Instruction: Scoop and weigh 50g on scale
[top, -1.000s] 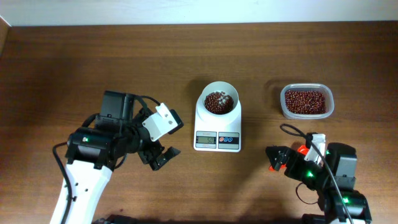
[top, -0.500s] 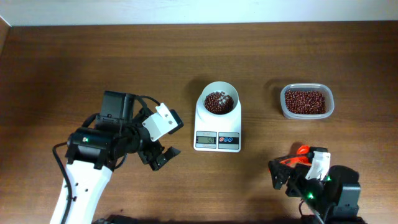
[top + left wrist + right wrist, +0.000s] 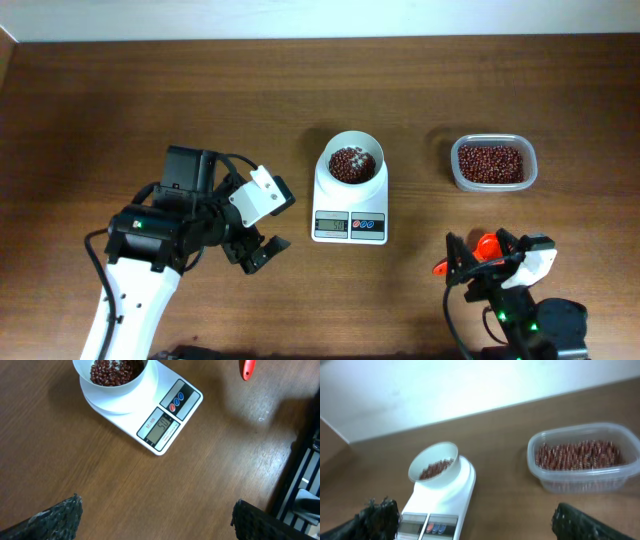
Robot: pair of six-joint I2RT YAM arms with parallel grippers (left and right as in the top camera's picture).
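The white scale stands at the table's middle, and its round bowl holds a small heap of dark red-brown beans. In the left wrist view the scale lies ahead with beans in the bowl, and its display seems to read 50. My left gripper hovers open left of the scale, nothing between its fingers. Near the front edge my right gripper is open and empty. It faces the scale and its beans.
A clear plastic tub of more beans sits right of the scale, also in the right wrist view. A red scoop lies on the table under my right arm; its tip shows in the left wrist view. A pale wall runs along the table's far edge.
My right arm has lifted higher above the table, gripper still open. The left arm, scale and tub have not moved.
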